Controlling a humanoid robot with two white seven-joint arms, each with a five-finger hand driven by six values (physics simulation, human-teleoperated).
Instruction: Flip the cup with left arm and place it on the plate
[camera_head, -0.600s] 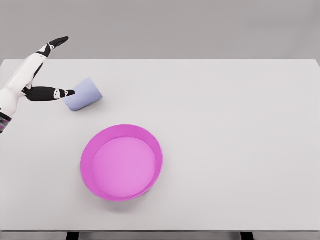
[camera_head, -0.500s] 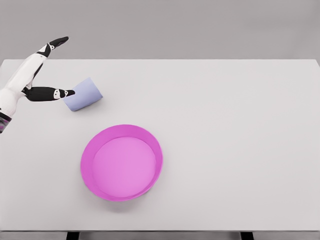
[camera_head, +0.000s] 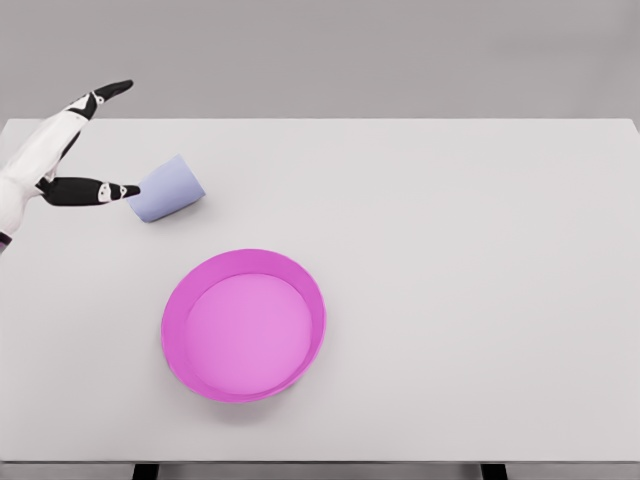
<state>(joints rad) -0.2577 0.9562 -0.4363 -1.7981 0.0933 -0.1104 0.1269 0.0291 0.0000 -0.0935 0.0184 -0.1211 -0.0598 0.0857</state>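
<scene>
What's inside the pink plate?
Nothing shows inside the plate; its pink bottom is bare. The cup lies tipped on the table beside the left hand.

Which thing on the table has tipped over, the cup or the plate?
The pale blue cup. It lies on its side beside the left hand, while the pink plate sits flat, right way up.
</scene>
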